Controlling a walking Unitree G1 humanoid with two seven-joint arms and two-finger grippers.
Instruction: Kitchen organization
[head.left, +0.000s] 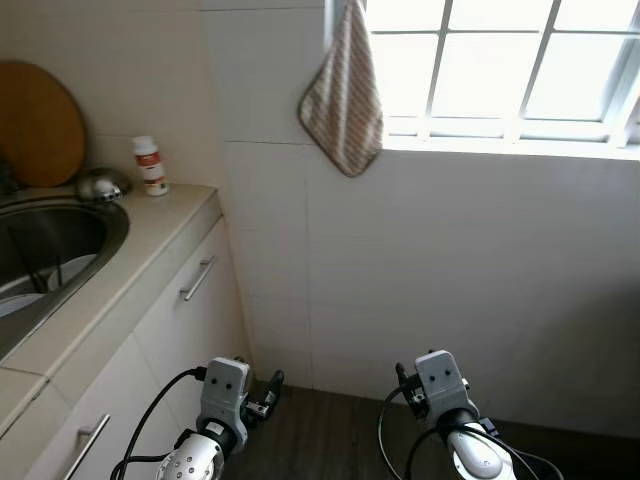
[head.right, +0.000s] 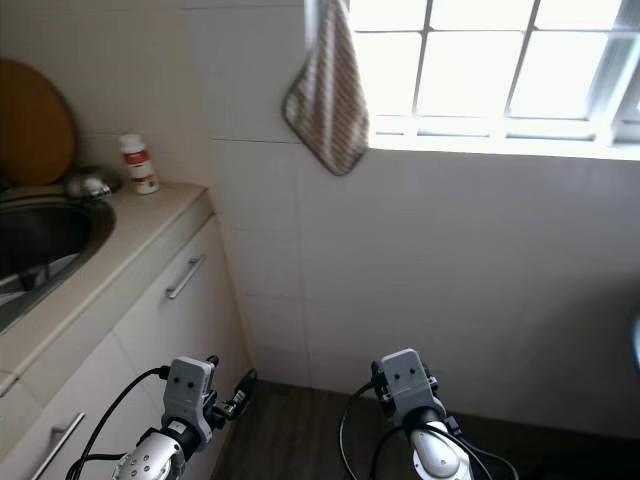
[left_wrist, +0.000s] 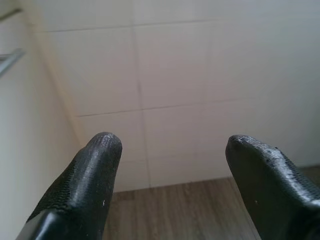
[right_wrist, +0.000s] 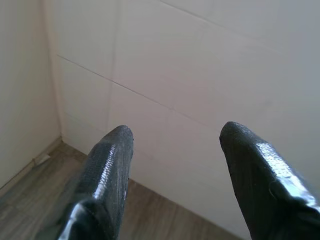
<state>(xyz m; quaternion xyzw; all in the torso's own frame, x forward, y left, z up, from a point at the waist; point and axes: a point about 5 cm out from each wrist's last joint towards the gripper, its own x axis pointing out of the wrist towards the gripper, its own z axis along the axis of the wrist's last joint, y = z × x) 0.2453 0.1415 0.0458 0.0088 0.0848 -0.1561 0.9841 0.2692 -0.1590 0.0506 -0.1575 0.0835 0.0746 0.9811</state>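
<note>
A beige counter (head.left: 155, 225) with a steel sink (head.left: 60, 240) runs along my left. At its back stand a small white bottle with a red label (head.left: 151, 165), a shiny metal piece (head.left: 100, 185) and a round wooden board (head.left: 38, 122) leaning on the wall. A striped cloth (head.left: 345, 95) hangs by the window. Both arms are held low over the floor. My left gripper (left_wrist: 170, 150) is open, facing the tiled wall corner beside the cabinet, with nothing between its fingers. My right gripper (right_wrist: 172, 145) is open too, empty, pointing at the wall.
White cabinet fronts with metal handles (head.left: 198, 278) sit under the counter. A tiled wall (head.left: 450, 270) stands straight ahead, with a bright window (head.left: 500, 60) above. Dark wood floor (head.left: 330, 430) lies between the cabinet and the wall.
</note>
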